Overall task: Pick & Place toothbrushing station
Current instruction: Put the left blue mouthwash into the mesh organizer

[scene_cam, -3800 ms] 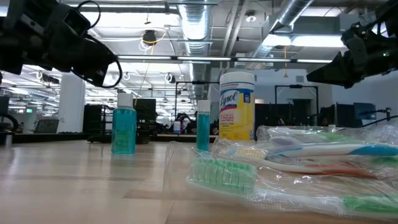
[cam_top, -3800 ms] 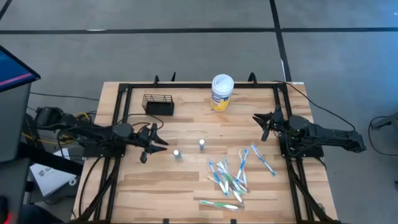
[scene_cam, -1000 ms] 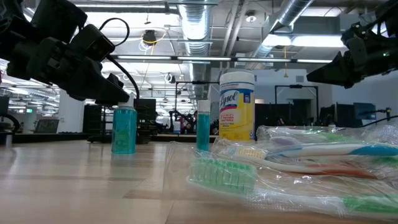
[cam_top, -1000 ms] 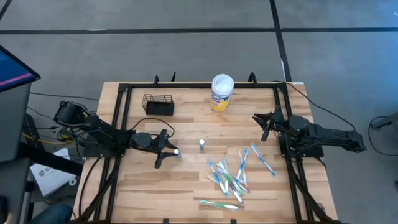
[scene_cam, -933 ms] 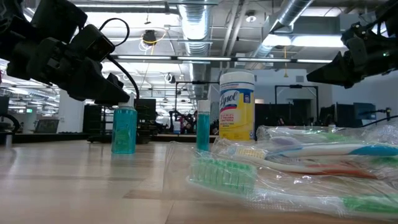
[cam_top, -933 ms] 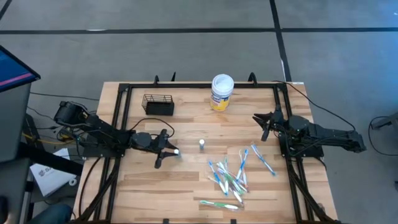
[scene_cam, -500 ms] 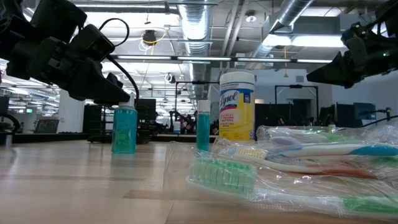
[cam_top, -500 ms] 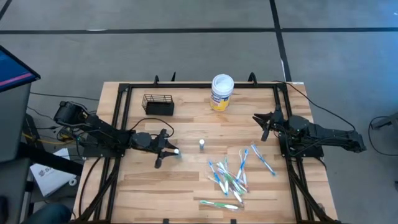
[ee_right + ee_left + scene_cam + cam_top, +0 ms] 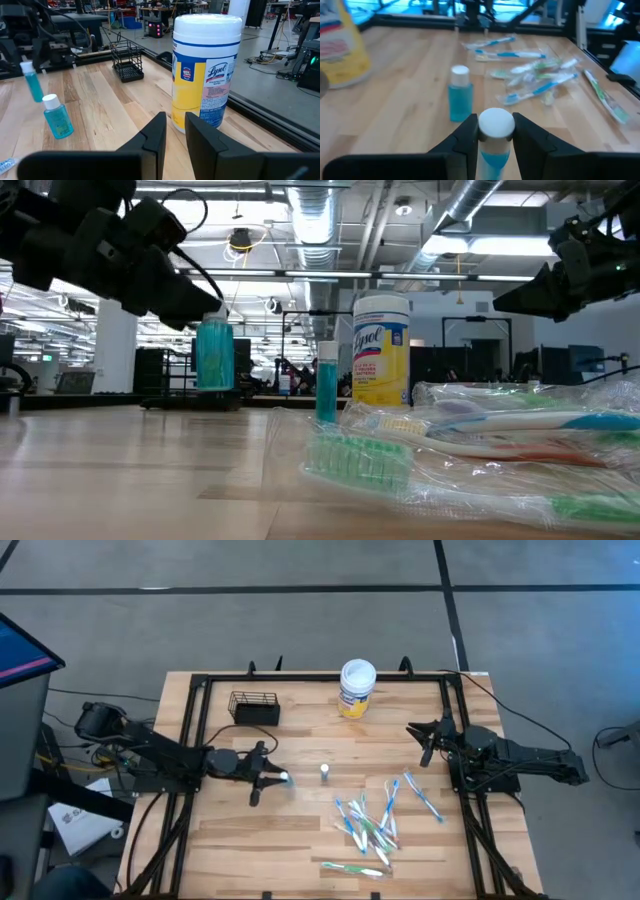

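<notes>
My left gripper [image 9: 496,140] is shut on a small blue bottle with a white cap [image 9: 214,354], held above the table's left-middle [image 9: 284,778]. A second blue bottle [image 9: 324,773] stands on its base on the table to the right of it. The toothbrushing station, a black wire basket [image 9: 254,707], sits on the table at the far left, beyond my left gripper. My right gripper [image 9: 173,132] waits at the table's right side [image 9: 424,740], slightly open and holding nothing. My left gripper pinches the bottle by its white cap, between its two fingers [image 9: 468,137]. The fingers come nearly level from the table's left, slanting slightly down. The bottle hangs upright, lifted clear of the table.
A white-lidded yellow wipes tub [image 9: 356,687] stands at the far middle. Several wrapped toothbrushes [image 9: 370,825] lie scattered over the near right part of the table. A black frame [image 9: 200,690] runs around the table's edges.
My left gripper has risen with the small blue bottle. The bottle stood on the table before and now hangs upright, clear of it. The second bottle and my right arm have kept still.
</notes>
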You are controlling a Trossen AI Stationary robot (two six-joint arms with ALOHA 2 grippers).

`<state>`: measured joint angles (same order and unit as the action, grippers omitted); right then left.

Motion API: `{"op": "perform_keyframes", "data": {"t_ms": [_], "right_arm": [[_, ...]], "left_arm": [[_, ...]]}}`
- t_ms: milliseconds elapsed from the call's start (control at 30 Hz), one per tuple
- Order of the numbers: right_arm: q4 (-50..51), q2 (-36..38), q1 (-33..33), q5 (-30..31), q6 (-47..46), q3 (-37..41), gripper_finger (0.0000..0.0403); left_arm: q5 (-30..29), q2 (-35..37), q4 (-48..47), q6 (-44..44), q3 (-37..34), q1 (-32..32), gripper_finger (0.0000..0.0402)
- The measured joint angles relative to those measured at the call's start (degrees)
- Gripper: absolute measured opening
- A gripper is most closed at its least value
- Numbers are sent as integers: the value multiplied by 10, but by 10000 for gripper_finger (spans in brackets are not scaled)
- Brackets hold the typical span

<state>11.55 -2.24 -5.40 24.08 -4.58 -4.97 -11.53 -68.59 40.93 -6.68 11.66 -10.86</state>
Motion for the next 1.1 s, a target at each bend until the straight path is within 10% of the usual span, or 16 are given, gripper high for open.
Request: {"op": "perform_keyframes", "data": {"t_ms": [567,1100], "right_arm": [[0,0,0,0,0,0,63],[0,0,0,0,0,0,63]], "left_arm": [[-202,172,-299,-13,73,1,85],[-259,256,-329,33,102,117,85]]}}
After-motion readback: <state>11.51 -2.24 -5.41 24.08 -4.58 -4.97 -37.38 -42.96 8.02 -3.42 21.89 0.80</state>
